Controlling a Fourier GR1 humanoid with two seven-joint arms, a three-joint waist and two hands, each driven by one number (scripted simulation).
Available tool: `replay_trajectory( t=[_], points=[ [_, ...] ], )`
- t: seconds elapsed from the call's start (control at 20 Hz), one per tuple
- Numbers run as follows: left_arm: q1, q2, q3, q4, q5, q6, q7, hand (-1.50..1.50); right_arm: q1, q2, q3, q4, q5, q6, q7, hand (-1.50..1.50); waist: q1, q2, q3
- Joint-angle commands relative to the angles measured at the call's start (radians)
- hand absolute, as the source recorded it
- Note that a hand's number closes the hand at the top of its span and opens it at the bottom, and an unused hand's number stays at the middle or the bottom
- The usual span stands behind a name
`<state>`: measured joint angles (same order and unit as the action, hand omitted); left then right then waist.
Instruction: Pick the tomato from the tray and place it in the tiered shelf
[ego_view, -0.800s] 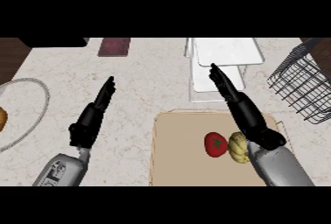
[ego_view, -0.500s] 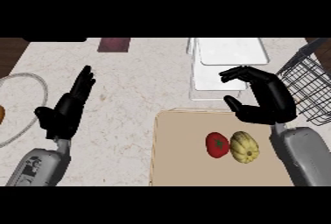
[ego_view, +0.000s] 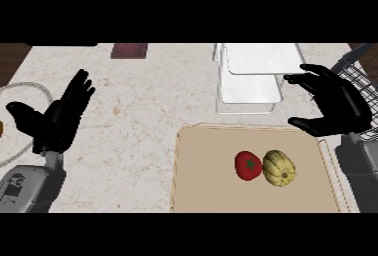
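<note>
Your right hand (ego_view: 336, 107) has swung out to the tray's (ego_view: 193, 170) far corner, fingers spread wide and holding nothing, so the tomato (ego_view: 249, 165) still waits.

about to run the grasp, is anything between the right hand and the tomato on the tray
Nothing visible does. The right hand hovers open over the tray's far right corner, and the tomato lies uncovered below it. The yellow squash touches the tomato's right side, crowding the approach from that side.
</note>
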<state>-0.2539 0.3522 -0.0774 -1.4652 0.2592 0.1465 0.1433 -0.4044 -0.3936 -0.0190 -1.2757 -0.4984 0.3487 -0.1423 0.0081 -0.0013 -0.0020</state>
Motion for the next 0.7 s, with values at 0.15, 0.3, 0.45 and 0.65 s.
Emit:
replay_trajectory(
  t=[0.15,0.3,0.45,0.65],
  points=[
    [0.032,0.0,0.023,-0.024,-0.008,0.008,0.023,0.0,0.069,-0.164,0.046,-0.169,-0.033,0.21,0.157,-1.5,-0.022,-0.006,0.001],
    [0.01,-0.006,0.006,-0.035,-0.009,0.006,0.046,0.0,-0.014,-0.262,0.115,-0.2,0.029,0.249,0.293,-1.5,-0.019,-0.008,0.0],
    [0.009,0.009,0.037,-0.011,0.009,-0.009,0.032,0.0,-0.067,-0.369,0.176,-0.283,0.248,0.247,0.297,-1.5,-0.015,-0.011,-0.002],
    [0.021,0.0,0.019,0.001,0.004,-0.029,0.01,0.0,-0.147,-0.423,0.268,-0.411,0.464,0.198,0.381,-1.5,-0.011,-0.011,-0.003]
  ],
)
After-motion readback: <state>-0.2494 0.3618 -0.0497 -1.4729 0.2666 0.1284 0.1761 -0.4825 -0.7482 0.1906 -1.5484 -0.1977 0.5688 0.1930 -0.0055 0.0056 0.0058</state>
